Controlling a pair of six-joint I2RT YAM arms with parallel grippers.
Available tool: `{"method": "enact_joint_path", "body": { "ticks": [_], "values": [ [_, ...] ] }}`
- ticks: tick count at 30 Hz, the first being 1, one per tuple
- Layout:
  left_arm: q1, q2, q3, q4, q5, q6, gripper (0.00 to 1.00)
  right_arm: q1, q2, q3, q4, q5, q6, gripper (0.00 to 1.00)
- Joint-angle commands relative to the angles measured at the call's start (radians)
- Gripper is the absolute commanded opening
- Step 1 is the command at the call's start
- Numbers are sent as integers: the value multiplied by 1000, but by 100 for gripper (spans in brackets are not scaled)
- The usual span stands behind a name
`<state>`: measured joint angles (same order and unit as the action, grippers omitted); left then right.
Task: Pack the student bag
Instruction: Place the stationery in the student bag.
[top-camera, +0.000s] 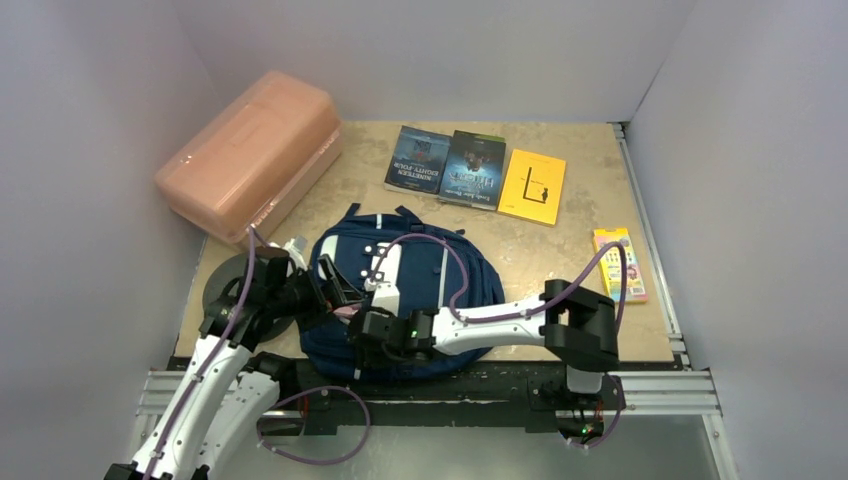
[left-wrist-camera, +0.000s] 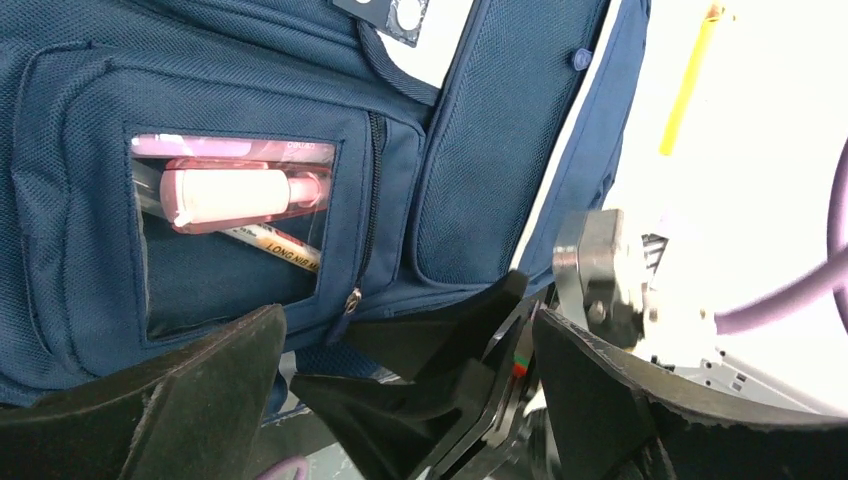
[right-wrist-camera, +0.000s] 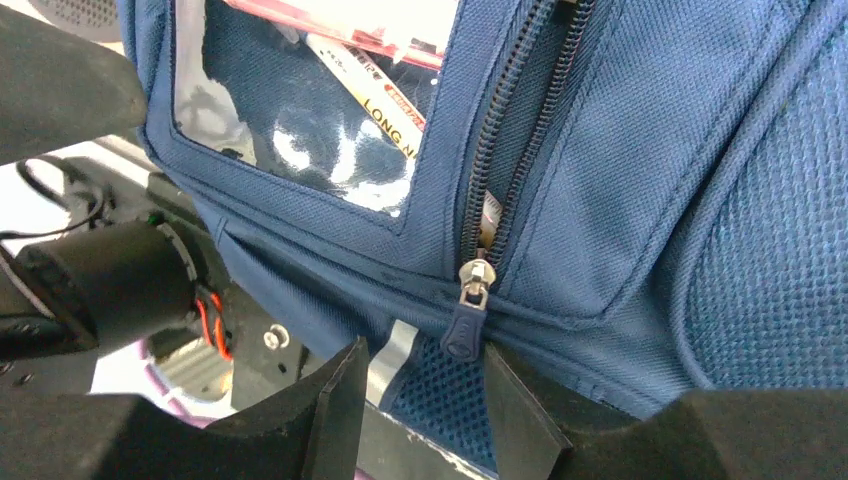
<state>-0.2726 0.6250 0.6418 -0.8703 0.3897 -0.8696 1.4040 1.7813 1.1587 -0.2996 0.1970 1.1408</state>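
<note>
The student bag (top-camera: 425, 285), navy blue with a white dotted patch, lies flat in the middle of the table. Its front pocket has a clear window (left-wrist-camera: 235, 230) showing a pink tube (left-wrist-camera: 235, 192) and a pen (left-wrist-camera: 280, 250). That pocket's zip pull (right-wrist-camera: 468, 320) hangs at the pocket's near corner, with the zip parted a little above it. My right gripper (right-wrist-camera: 425, 400) is open just below the pull, which hangs free close to one fingertip (right-wrist-camera: 515, 400). My left gripper (left-wrist-camera: 400, 400) stands wide open at the bag's left near edge, holding nothing, with the right gripper's fingers between its own.
A salmon-pink plastic box (top-camera: 250, 155) sits at the back left. Three books (top-camera: 474, 168) lie along the back. A colourful flat pack (top-camera: 620, 262) lies at the right edge. A dark round object (top-camera: 222, 285) is left of the bag.
</note>
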Motion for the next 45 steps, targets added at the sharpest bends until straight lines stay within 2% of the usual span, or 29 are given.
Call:
{"method": "enact_joint_path", "body": {
  "ticks": [1,4,9,13,17,22,27,29,31,35,39,40,42,45],
  "values": [
    [0,-16,35,-14,-9,-9,94,67,42,112,-182,288,144,49],
    [0,-25,61,-76,-73,-27,94,73,66,147,-258,379,176,47],
    [0,-63,44,-60,-90,-58,94,85,100,194,-376,491,258,44],
    [0,-68,23,-56,-104,-64,94,91,92,185,-366,560,253,41],
    [0,-74,-30,-23,-104,-95,93,118,62,175,-297,601,185,26],
    [0,-79,-81,47,-103,-115,92,121,51,173,-242,554,121,0],
    [0,-73,-145,100,-111,-119,90,118,-51,127,-200,465,89,0],
    [0,-74,-178,118,-125,-116,90,101,-108,89,-123,394,8,0],
    [0,-75,-211,133,-140,-114,91,53,-145,60,-51,270,-44,0],
    [0,-92,-254,132,-175,-119,91,-93,-173,-28,105,-105,-60,0],
    [0,-122,-268,120,-185,-107,91,-167,-227,-122,264,-246,-78,0],
    [0,-128,-267,123,-175,-102,91,-174,-234,-125,278,-259,-152,0],
    [0,-132,-265,123,-158,-100,91,-175,-231,-102,224,-234,-352,20],
    [0,-133,-260,125,-140,-104,92,-173,-205,-99,207,-243,-582,29]
  ]
}}
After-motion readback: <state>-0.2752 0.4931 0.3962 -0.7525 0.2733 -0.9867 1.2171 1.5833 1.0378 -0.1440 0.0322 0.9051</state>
